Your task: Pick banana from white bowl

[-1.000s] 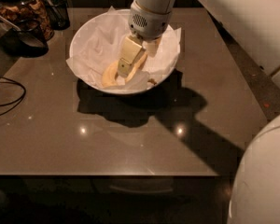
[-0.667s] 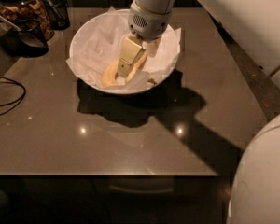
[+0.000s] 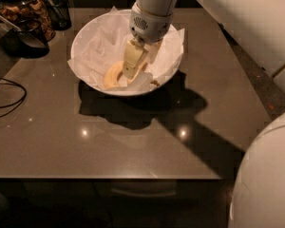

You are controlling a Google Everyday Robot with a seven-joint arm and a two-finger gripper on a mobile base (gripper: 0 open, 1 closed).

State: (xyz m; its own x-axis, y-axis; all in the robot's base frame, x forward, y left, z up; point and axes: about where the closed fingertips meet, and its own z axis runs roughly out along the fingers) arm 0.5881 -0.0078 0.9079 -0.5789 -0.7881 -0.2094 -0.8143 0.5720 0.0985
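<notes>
The white bowl (image 3: 83, 41), wide and lined with crinkled white paper, stands at the back middle of the dark table. A yellow banana (image 3: 111, 78) lies in the bowl's front part. Its left end shows and the rest is partly covered by my gripper. I cannot tell if it is the slim pale one or the stubbier one, and no second banana shows. My gripper (image 3: 134, 69) reaches down into the bowl from the upper right, low over the banana's right part and touching or nearly touching it.
A glass jar of snacks (image 3: 26, 8) and a dark cup (image 3: 23, 39) stand at the back left. A black cable (image 3: 7, 96) lies at the left edge. The robot's white body (image 3: 266, 175) fills the lower right. The table's front edge (image 3: 104, 177) runs across below.
</notes>
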